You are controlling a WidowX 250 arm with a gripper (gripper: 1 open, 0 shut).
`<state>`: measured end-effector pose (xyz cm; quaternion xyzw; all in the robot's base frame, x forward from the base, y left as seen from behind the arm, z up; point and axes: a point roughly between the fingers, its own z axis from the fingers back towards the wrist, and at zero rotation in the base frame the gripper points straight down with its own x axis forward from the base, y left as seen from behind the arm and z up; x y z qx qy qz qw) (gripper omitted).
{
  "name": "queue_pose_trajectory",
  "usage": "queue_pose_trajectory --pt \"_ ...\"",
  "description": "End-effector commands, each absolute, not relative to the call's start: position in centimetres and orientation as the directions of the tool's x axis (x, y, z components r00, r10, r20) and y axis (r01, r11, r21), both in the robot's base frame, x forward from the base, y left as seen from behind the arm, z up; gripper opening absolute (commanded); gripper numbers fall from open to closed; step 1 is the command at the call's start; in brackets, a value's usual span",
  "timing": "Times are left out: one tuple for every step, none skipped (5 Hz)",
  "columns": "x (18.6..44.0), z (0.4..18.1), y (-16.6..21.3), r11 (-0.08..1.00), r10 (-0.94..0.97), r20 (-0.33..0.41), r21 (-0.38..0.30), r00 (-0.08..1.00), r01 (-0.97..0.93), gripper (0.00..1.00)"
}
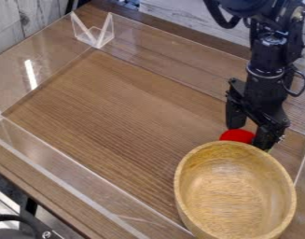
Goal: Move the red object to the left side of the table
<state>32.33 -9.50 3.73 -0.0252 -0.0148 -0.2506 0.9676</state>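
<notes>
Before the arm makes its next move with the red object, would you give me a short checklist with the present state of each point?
- Gripper at the red object: ok, right over it.
- Jaws open for a grasp: ok, they stand apart.
- Red object gripped: not ok, the jaws have not closed on it.
- Red object free of the bowl: cannot tell, the rim hides part of it.
- Red object on the table's left side: not ok, it is on the right.

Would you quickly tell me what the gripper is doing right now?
Gripper: open, around or just above the red object, no grip visible.
</notes>
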Motion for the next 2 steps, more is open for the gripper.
queue_pose_trajectory --pt "33.34 4.94 -9.7 0.886 -0.459 0.089 -0.02 0.884 0.463 1.0" --pt "34.06 5.19 -9.62 0.891 -0.451 0.097 -0.014 0.887 0.454 1.0"
